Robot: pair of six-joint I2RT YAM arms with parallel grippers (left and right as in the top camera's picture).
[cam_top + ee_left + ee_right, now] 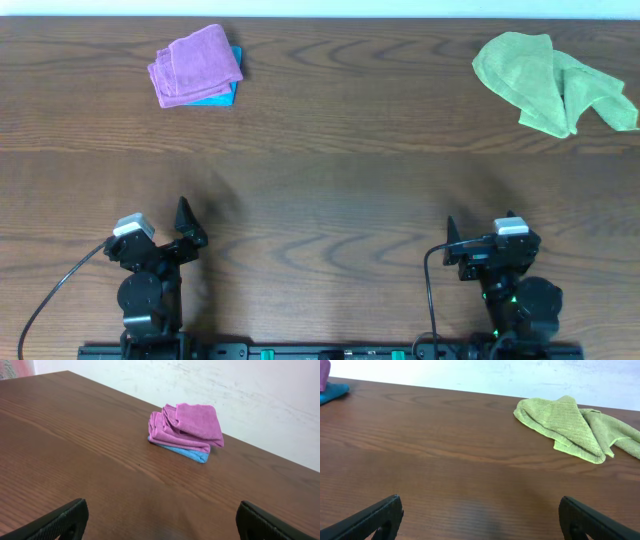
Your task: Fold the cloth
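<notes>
Far L: soft purple-magenta microfibre cloth, loosely folded, stacked on blue cloth. Near L: left gripper, jaws apart, nothing held. Near R: right gripper, same. Far R: lime-green cloth, crumpled, on brown wooden table.

A: Which colours do the cloths have?

B: The purple cloth is plain magenta-purple, without any pattern. The blue cloth is bright turquoise-blue. The green cloth is plain lime-green.

A: And the tabletop?

B: Dark brown, with a wavy wood-grain pattern. The left hand and the right hand are black.
</notes>
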